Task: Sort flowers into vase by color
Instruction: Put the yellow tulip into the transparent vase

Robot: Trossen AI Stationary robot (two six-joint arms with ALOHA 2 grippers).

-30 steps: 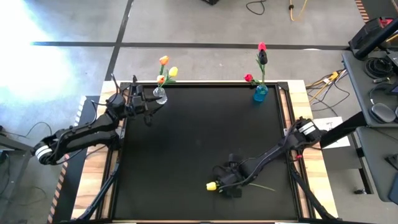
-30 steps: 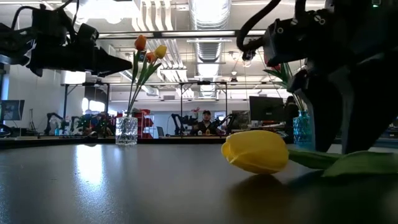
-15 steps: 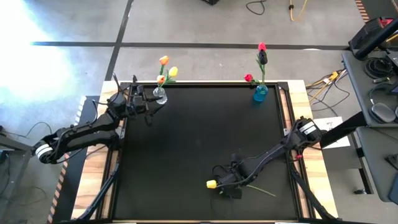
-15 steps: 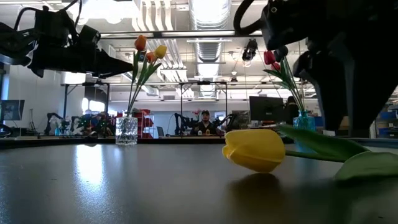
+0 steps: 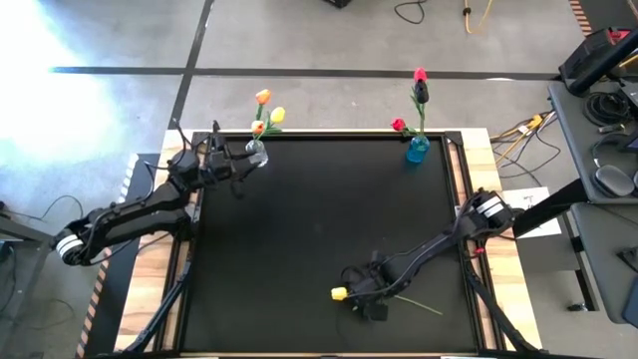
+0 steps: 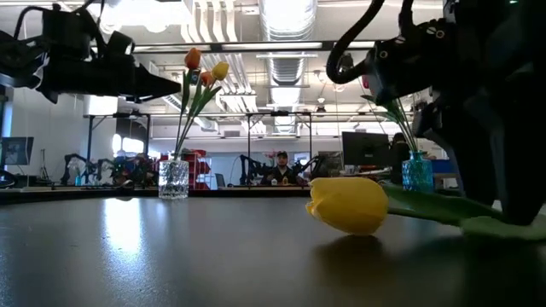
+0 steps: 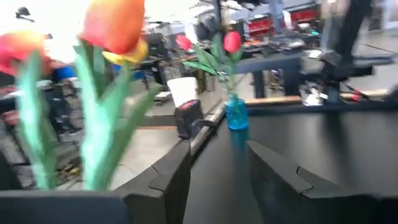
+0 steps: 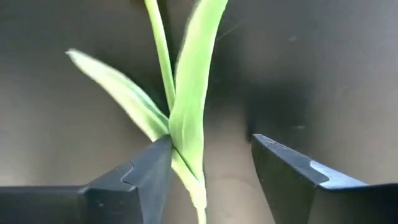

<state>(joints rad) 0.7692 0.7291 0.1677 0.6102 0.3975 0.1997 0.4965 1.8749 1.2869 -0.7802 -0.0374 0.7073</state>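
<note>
The yellow tulip's [image 5: 340,294] stem [image 5: 424,303] ran under the right gripper [image 5: 367,295] — mid-length hidden; the left wrist view's near flowers [image 7: 112,28] were blurred.

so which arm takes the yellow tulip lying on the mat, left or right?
Right. The right gripper is already over the yellow tulip, fingers open astride its stem and leaves. The left gripper is across the mat beside the clear vase.
</note>
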